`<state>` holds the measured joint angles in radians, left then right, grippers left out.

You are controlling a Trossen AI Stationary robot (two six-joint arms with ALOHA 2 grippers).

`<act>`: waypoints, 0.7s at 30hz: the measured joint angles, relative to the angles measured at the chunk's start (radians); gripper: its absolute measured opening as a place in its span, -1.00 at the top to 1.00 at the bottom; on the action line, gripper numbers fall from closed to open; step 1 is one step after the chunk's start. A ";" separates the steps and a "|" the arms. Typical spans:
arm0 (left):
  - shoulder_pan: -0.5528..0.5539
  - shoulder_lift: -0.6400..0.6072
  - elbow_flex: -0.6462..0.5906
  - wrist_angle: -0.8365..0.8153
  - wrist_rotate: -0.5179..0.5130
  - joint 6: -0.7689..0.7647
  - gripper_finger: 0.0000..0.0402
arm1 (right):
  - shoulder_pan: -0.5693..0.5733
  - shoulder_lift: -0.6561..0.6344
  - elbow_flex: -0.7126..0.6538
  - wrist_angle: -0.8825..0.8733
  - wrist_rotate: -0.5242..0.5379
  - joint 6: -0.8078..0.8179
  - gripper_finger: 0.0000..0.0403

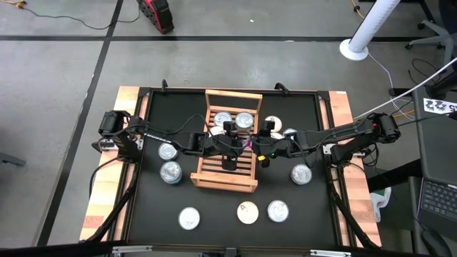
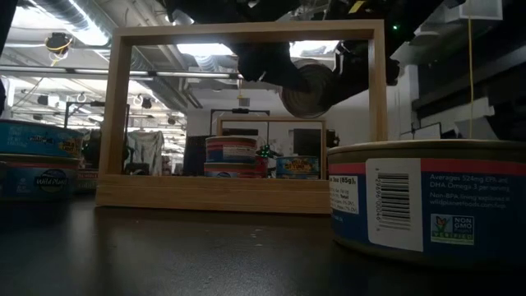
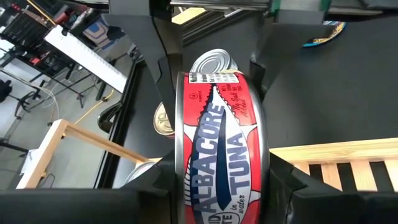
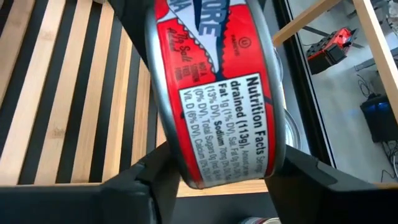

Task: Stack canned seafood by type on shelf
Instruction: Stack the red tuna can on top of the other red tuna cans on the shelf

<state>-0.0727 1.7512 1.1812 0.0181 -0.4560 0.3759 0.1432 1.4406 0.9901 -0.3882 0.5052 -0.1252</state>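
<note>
A red tuna tin [image 3: 221, 149] hangs on edge above the middle of the shelf [image 1: 225, 171], caught between both arms. Its red label carries a blue-and-white fish shape and the words "Albacore Tuna"; the far side of the band shows a white nutrition panel, and the rims are bare silver. The left claw [image 3: 217, 180] has its dark fingers pressed against the tin's two flat faces, part-way closed around it. The right claw [image 4: 214, 174] sits at the same tin from the other side; its fingers flank the tin, but whether they actually grip it cannot be told.

The shelf is a light wooden slatted rack with raised end rails, and two silver-lidded tins [image 1: 234, 119] lie at its far end. More round tins sit loose on the black worktop [image 1: 214, 228]: two to the left of the shelf, three to the right, three along the near edge. Beyond the worktop lies grey concrete floor with a white post base [image 1: 353, 48].
</note>
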 joint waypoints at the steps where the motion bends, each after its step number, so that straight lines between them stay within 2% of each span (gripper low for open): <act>1: 0.000 0.000 0.000 0.000 -0.002 0.000 0.37 | 0.000 0.000 0.000 0.001 0.002 0.016 -0.09; 6: 0.014 0.000 0.000 -0.006 -0.052 0.027 0.34 | 0.000 0.000 0.000 0.012 0.086 0.043 -0.30; 10: 0.039 0.000 0.000 -0.017 -0.100 0.077 0.35 | 0.000 -0.021 0.000 -0.012 0.094 0.040 -0.40; 21: 0.167 0.000 0.000 -0.157 -0.129 0.103 0.33 | 0.000 -0.158 0.000 -0.188 0.057 0.128 -0.39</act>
<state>0.0945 1.7512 1.1812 -0.1389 -0.5848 0.4789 0.1436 1.2824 0.9905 -0.5764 0.5627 0.0026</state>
